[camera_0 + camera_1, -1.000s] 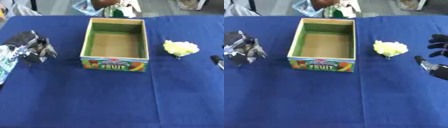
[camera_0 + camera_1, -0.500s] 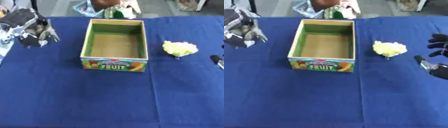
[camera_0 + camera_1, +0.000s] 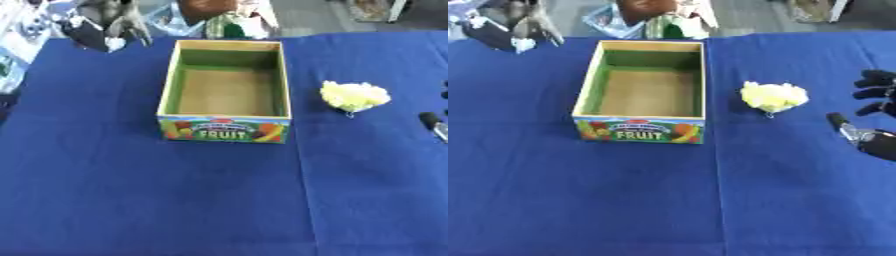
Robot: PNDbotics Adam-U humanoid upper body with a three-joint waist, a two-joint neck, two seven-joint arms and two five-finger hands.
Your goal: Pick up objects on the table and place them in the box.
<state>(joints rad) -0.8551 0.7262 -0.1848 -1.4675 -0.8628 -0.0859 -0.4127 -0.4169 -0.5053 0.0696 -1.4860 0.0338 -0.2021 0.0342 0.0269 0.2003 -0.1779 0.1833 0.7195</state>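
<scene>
The box (image 3: 226, 90) with a fruit label sits open mid-bench on blue cloth (image 3: 219, 200). A pale yellow object (image 3: 773, 96) lies beside it toward the right edge. The right robot hand (image 3: 871, 118) hovers there, fingers relaxed. The left robot hand (image 3: 109, 22) hovers at the far left corner, fingers curled around something dark; clutter lies beyond the bench.

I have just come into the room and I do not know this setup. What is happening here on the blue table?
A humanoid robot is clearing things from the table into the fruit box, which looks empty inside. Its left hand is raised near the far left corner; whether it holds anything cannot be told. A yellow object lies on the cloth right of the box, apart from it. The right hand hovers open at the right edge, beside that object but not touching it.
</scene>
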